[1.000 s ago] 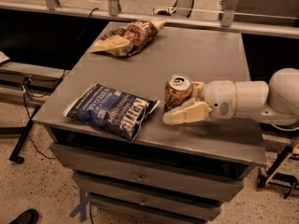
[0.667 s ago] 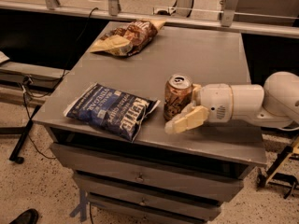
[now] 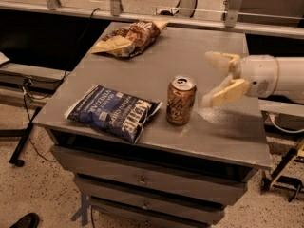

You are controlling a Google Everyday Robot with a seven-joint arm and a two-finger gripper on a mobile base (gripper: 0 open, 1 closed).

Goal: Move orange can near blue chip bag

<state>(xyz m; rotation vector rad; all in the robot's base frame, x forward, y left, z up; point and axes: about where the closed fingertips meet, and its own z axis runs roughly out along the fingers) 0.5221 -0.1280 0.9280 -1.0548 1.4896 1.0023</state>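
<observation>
Dark blue foil of the blue bag (image 3: pixel 113 113) lies flat at the front left of the grey tabletop (image 3: pixel 190 46), with its right corner pointing to the can. Far behind it, at the back edge, lies the brown bag (image 3: pixel 128 38), well apart and not part of the job. The can (image 3: pixel 180 100) stands upright just beside the right corner of the blue bag, nearly touching it, silver top up. I judge that this place already fits the task, because nothing is between the two.

To the right of the can the gripper (image 3: pixel 209 79) hovers above the tabletop, released, with its two fingers spread wide and holding nothing. It is near the can but apart from it, so the can stands by its own weight. The wide spread probably keeps the fingers off the can, so that it does not tip.
</observation>
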